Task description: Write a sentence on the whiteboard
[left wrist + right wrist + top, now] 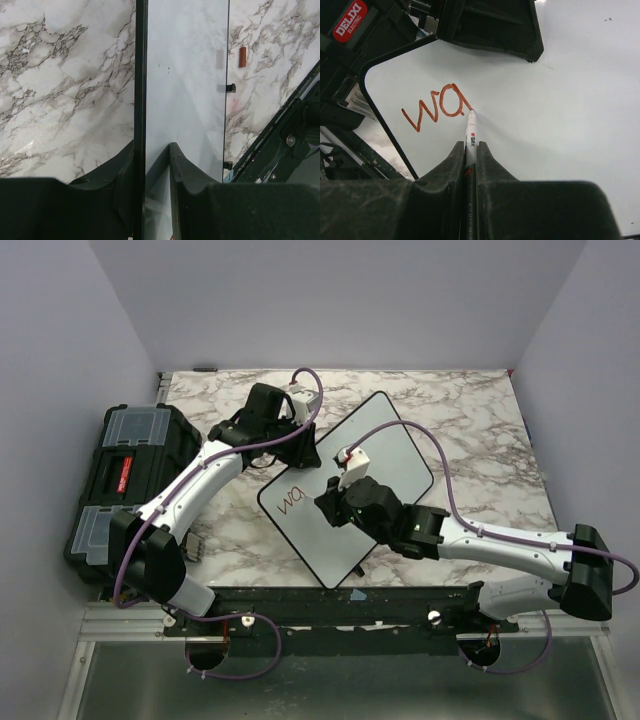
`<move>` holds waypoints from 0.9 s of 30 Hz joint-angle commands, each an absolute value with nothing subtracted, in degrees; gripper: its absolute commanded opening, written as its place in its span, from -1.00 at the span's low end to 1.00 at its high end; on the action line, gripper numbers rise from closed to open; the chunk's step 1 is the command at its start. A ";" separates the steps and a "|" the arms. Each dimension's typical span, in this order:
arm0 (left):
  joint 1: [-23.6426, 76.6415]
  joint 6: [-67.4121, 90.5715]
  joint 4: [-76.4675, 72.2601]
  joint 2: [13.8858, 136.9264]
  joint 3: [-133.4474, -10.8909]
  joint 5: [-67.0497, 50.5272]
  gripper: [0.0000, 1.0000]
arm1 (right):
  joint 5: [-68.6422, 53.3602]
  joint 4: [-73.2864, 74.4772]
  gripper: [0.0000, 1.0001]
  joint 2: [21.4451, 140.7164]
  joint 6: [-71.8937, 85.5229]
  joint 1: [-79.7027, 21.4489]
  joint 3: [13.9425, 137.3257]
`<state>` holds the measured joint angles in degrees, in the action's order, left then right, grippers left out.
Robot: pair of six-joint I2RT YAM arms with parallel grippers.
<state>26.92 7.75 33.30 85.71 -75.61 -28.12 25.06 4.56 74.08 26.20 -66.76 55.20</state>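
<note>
The whiteboard (392, 452) lies slanted on the marble table. Red marker letters "wa" (437, 107) of the sentence stand near its near-left corner, also visible as "wa" (291, 505) in the top view. My right gripper (470, 147) is shut on a white marker (471, 129), whose red tip touches the board at the tail of the "a". My left gripper (152, 160) is shut on the whiteboard's black far-left rim (140, 75), one finger (125, 175) outside the rim, the other finger (178, 167) on the white face.
A black toolbox (125, 475) with clear lid compartments stands left of the board, its red label (351, 20) well away from the board's corner. A small red marker cap (242, 57) lies on the marble past the board's edge. Purple walls enclose the table (480, 420).
</note>
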 commanded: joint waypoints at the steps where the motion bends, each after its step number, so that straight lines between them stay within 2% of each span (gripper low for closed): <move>1: 29.62 4.48 36.21 85.45 -74.54 -29.25 -1.00 | 26.10 8.43 -0.99 73.53 26.96 -66.67 53.87; 14: 29.71 4.36 35.77 84.99 -74.18 -30.95 -1.00 | 26.76 1.71 -0.99 67.99 25.88 -66.69 53.52; 27: 29.97 4.31 35.68 84.34 -74.18 -32.04 -1.00 | 27.23 0.57 -0.99 73.88 23.61 -66.58 57.91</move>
<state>27.57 7.38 32.49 85.12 -75.61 -28.99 25.28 2.46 72.49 24.84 -66.74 55.51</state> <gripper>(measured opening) 0.274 0.126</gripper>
